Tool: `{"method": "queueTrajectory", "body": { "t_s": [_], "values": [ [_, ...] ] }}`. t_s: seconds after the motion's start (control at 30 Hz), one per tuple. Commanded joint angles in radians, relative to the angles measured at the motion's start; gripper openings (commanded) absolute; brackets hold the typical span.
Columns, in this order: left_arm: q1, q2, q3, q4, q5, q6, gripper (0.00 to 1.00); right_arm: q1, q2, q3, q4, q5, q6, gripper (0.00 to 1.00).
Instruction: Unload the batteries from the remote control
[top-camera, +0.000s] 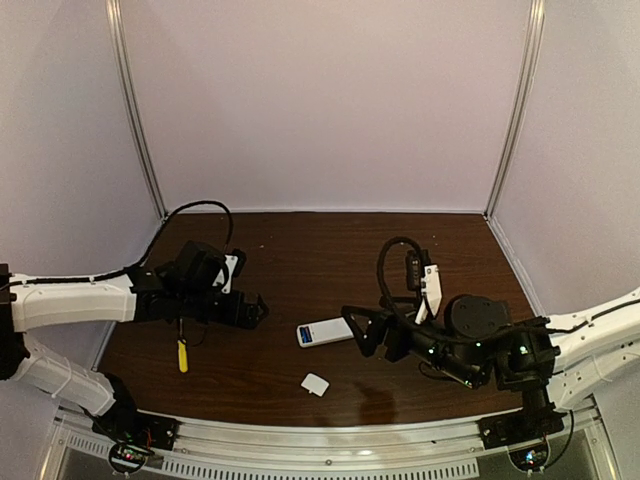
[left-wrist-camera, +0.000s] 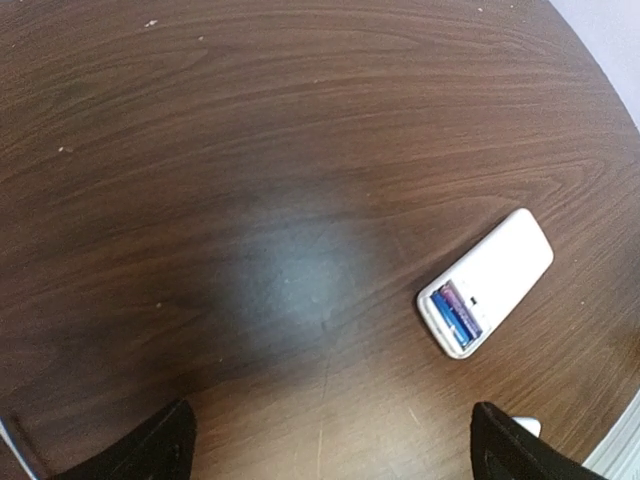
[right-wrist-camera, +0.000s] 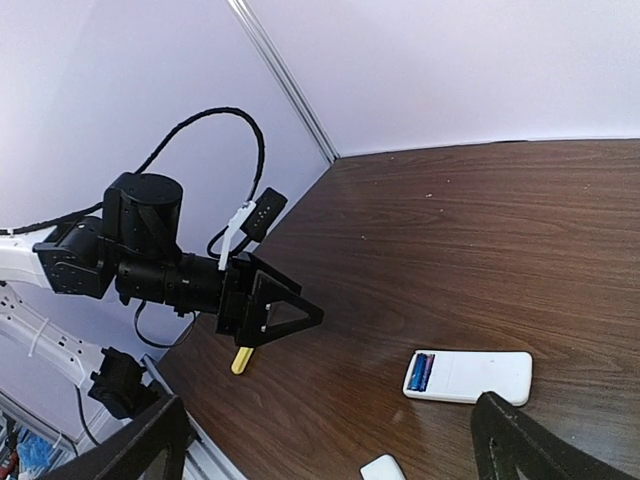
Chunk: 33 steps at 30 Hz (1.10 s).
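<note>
The batteries (left-wrist-camera: 458, 318) sit side by side in the open compartment at one end of the remote control (left-wrist-camera: 495, 270), blue against the white shell, not yet out. The remote lies flat on the dark wooden table (left-wrist-camera: 250, 150), near its middle and between my two arms. Its long axis runs roughly left to right, slightly slanted, and the battery end points toward my left arm.

From my left gripper (left-wrist-camera: 330, 420) the remote lies off to the right with a clear gap of bare table between. Its fingers are spread wide and hold nothing.

My right gripper (right-wrist-camera: 325, 425) is also spread wide and empty. In the top view its fingertips look just beside the remote's closed end, so I judge it the nearer of the two. The cells, though, are at the far end from it, facing the left side. I judge the coming move turns on this: the right can pin the body while the left reaches the cells.

The small white cover piece (top-camera: 315, 384) lies apart from the remote, toward the near edge. The yellow-handled screwdriver (top-camera: 182, 355) lies under my left arm.

I can read no brand, label or writing on the remote or cells. There is only a small dark mark beside the compartment, too small to make out.
</note>
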Motion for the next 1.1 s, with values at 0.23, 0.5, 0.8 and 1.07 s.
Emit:
{"method": "queueTrajectory", "body": {
  "t_s": [0.23, 0.5, 0.8, 1.07],
  "values": [
    [0.004, -0.122, -0.025, -0.397, -0.175, -0.2, 0.92, 0.074, -0.012, 0.159, -0.344, 0.165, 0.114, 1.0],
    [0.005, -0.138, 0.006, -0.597, -0.256, -0.309, 0.87, 0.074, -0.065, 0.159, -0.417, 0.286, 0.14, 1.0],
    [0.006, -0.171, -0.037, -0.645, -0.303, -0.444, 0.78, 0.074, -0.024, 0.183, -0.418, 0.282, 0.141, 1.0],
    [0.065, -0.155, -0.081, -0.595, -0.319, -0.448, 0.76, 0.074, -0.026, 0.183, -0.42, 0.286, 0.142, 1.0]
  ]
}}
